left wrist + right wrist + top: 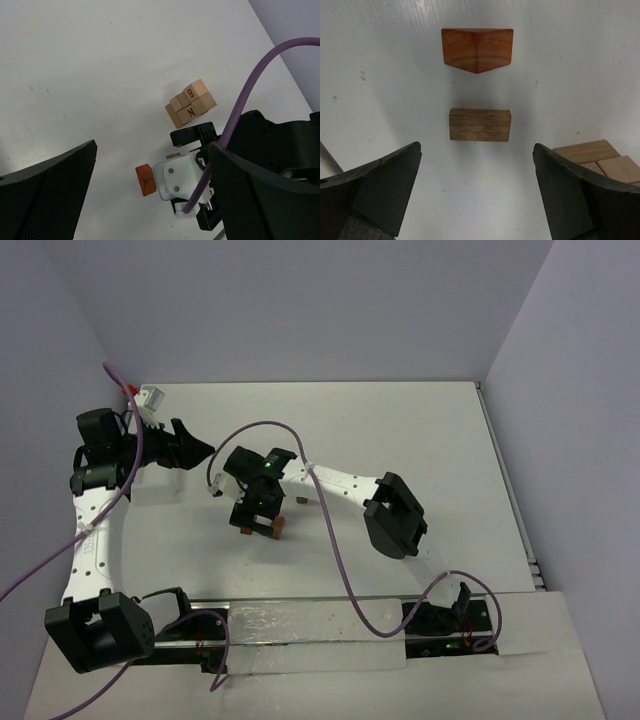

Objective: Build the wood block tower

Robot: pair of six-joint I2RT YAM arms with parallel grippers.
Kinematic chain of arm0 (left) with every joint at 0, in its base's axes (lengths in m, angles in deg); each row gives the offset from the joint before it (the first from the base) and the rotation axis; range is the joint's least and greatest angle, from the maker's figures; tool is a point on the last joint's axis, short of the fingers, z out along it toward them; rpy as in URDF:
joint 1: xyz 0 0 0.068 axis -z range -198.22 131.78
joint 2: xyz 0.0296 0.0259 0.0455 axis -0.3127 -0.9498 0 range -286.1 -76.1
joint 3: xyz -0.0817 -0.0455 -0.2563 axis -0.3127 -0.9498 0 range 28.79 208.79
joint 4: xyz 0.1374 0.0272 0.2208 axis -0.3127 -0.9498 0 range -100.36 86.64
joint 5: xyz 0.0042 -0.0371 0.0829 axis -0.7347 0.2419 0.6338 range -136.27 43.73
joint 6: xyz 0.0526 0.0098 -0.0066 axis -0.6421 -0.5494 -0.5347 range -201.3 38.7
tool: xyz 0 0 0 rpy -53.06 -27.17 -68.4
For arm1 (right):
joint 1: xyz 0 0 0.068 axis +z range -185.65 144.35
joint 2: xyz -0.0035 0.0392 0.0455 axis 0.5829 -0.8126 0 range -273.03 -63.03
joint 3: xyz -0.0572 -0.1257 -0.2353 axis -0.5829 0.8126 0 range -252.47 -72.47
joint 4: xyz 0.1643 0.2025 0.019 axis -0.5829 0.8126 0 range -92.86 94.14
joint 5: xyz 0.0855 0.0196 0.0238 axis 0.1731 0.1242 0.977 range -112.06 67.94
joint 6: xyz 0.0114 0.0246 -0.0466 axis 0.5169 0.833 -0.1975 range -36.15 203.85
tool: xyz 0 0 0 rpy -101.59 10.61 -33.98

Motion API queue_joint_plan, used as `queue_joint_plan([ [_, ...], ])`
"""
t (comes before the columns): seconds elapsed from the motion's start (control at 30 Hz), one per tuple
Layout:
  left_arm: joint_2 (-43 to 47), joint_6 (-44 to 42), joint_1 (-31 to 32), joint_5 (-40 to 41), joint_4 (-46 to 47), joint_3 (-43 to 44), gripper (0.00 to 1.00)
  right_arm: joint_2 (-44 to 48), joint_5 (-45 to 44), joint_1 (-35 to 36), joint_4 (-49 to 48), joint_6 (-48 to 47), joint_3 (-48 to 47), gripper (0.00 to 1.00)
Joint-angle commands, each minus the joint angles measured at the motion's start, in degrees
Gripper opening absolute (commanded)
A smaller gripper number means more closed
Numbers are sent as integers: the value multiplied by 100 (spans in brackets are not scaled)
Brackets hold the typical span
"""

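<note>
Two loose wood blocks lie flat on the white table [380,60] in front of the right claw [476,150]: a dark brown cuboid [480,125] and a reddish-brown block [477,50]. The reddish-brown block sits just beyond the cuboid, in line with it. A strip of bare table lies between them, and one corner of the block points back at the cuboid.

To the right of the cuboid, near the claw's right finger, is a cluster of tan blocks [600,160] pressed tightly together. In the left wrist view two of their faces carry a burnt "8" and "N". How many layers the cluster has cannot be told.

The right claw hangs over the cuboid with its fingers spread as wide as they go. One finger is on each side of the cuboid's line, neither touches it, and nothing is held.

The left claw [154,150] is well apart from the cuboid, off to the left of it and aimed toward it. It too is spread wide and holds nothing. A purple cable [250,90] loops across its view, close to its right finger.
</note>
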Motion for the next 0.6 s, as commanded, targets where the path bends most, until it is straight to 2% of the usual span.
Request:
queue_joint_plan([
  [0.0,125,17,39,-467,-21,51,99,-334,-13,22,298,123,-293,100],
  [0.57,133,-16,-22,-447,-76,42,99,-591,101,-103,103,-17,-18,99],
])
